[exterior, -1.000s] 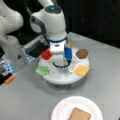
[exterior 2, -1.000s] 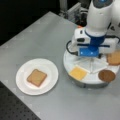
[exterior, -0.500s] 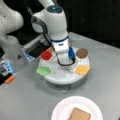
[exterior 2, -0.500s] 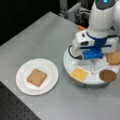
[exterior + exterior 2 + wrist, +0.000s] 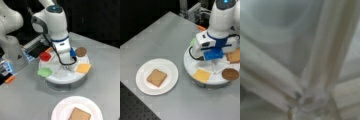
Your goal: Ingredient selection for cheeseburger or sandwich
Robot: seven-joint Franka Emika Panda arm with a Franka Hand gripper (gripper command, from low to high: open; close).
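The gripper [image 5: 216,65] sits low over the middle of the round white tray [image 5: 62,77], its fingertips hidden – whether it is parted or closed, I cannot tell. The wrist view shows only blurred white ridges. One toast square [image 5: 156,77] lies on the white plate [image 5: 142,83]; cheese [image 5: 202,75], patty [image 5: 230,74], tomato [image 5: 45,56] and lettuce [image 5: 45,72] stay in the tray – another toast [image 5: 234,55] shows in only a front view.

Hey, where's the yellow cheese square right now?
In both front views the cheese square lies on the round white tray's rim, beside the brown patty.

You're in a lab: bare grey table [image 5: 160,37], black backdrop, your own arm's base alongside.
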